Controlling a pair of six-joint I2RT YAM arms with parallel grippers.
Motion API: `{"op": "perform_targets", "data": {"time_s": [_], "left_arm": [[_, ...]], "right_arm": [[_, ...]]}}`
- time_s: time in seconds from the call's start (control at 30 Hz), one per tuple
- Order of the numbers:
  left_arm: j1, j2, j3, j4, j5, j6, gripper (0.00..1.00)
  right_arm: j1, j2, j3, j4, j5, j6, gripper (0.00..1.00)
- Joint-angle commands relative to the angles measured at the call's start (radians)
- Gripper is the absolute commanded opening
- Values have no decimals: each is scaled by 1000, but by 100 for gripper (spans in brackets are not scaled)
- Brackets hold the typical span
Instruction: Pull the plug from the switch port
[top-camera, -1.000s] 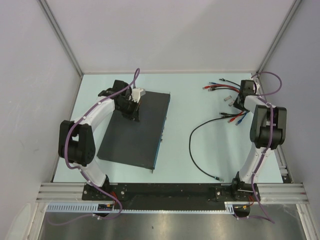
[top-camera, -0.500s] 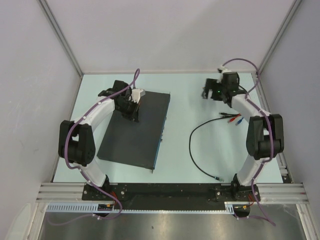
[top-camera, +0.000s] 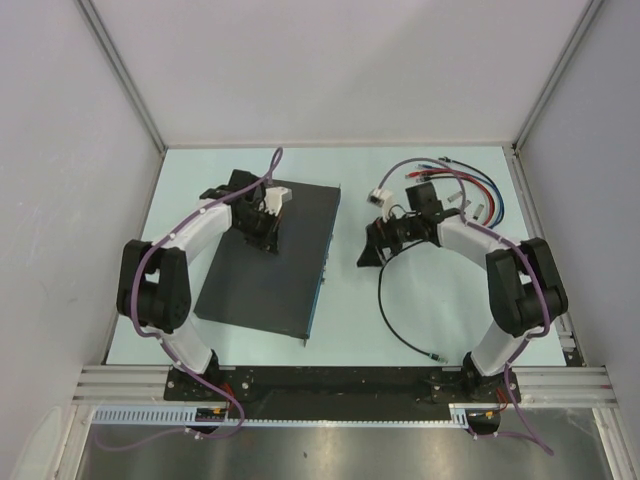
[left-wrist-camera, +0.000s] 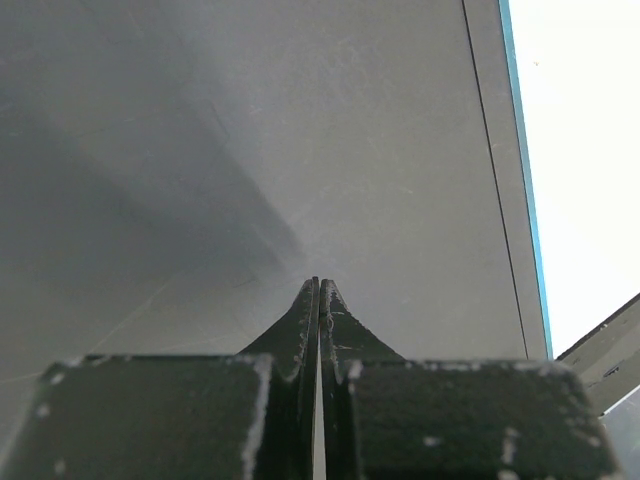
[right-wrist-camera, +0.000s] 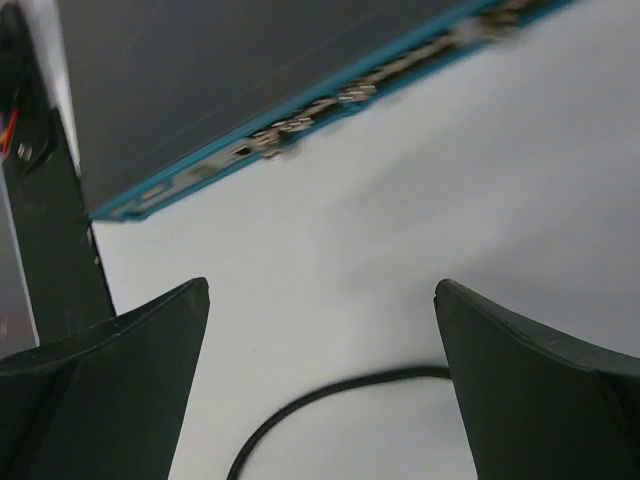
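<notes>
The switch lies beneath the closed left tool.

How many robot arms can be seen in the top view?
2. The left arm reaches over the black box, its fingers shut; the right arm stretches toward the box, fingers open.

Switch: matte dark grey-black top with faint pale scuffs, teal-blue front strip. Table under it: pale mint. Right of switch: black cable; further right, red and blue leads. Left arm and right arm: white links, black joints, purple wrist cables. Left gripper black with pale speckling; right gripper plain black.
</notes>
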Motion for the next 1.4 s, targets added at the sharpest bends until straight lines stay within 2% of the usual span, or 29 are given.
{"op": "perform_targets", "data": {"time_s": [0.0, 0.17, 0.33, 0.57, 1.0, 1.1, 1.2, 1.37], "left_arm": [[-27, -15, -21, 26, 8, 4, 0], [-39, 16, -22, 20, -7, 10, 0], [-41, 14, -6, 6, -30, 20, 0], [-41, -32, -44, 26, -65, 29, 0], [-41, -17, -22, 19, -52, 26, 0], [-39, -13, -22, 22, -50, 26, 0], [-39, -9, -22, 22, -50, 26, 0], [-39, 2, -15, 23, -44, 27, 0]], "right_arm": [[126, 33, -18, -87, -147, -285, 100], [238, 110, -18, 6, -139, -327, 100], [297, 190, -9, 69, -136, -286, 100], [306, 245, -8, 141, -89, -283, 100], [337, 331, 23, 241, 40, -180, 100], [340, 323, 25, 206, -10, -249, 100], [350, 319, 55, 70, -105, -424, 98], [363, 352, 155, -188, -116, -652, 97]]}}
